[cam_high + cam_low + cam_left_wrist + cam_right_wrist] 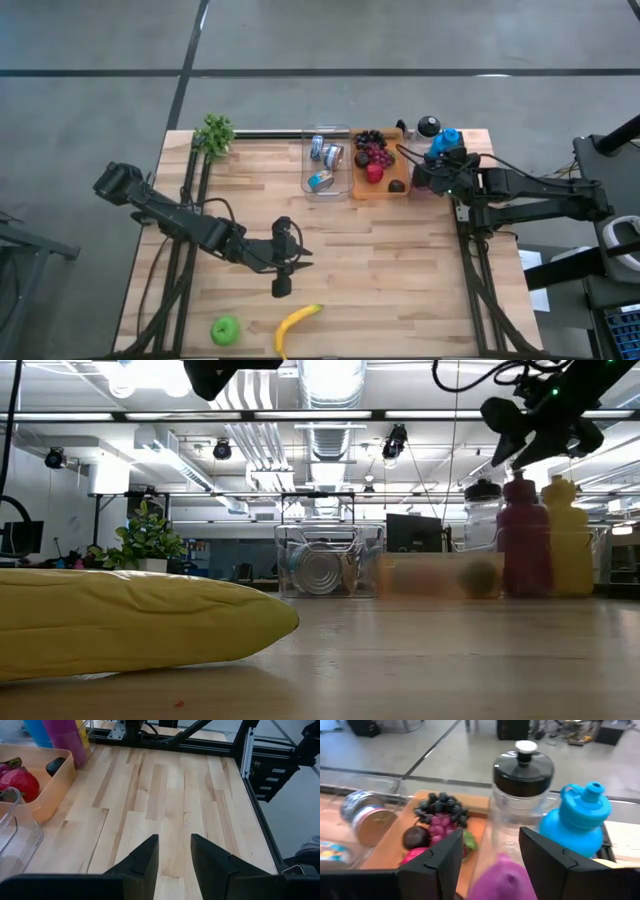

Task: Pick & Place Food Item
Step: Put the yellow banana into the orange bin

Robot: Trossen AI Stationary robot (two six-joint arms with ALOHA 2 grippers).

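Observation:
A yellow banana point(298, 325) and a green apple point(227, 330) lie on the wooden table near its front edge. An orange tray point(392, 192) at the back holds dark and purple grapes point(441, 812), a red fruit point(374, 172) and a dark round fruit point(397, 185). My left gripper point(282, 287) hangs open above the table's middle, just beyond the banana, nothing between its fingers point(145, 855). My right gripper point(490, 832) stands open above the tray's right end, over a magenta bottle's top point(502, 880).
A clear bin point(327, 160) with cans stands left of the tray. A clear black-lidded bottle point(522, 775), a blue bottle point(575, 820) and a yellow one point(568, 540) crowd the back right corner. A small plant point(215, 133) is at the back left. Bare wood point(190, 795) lies right of the left gripper.

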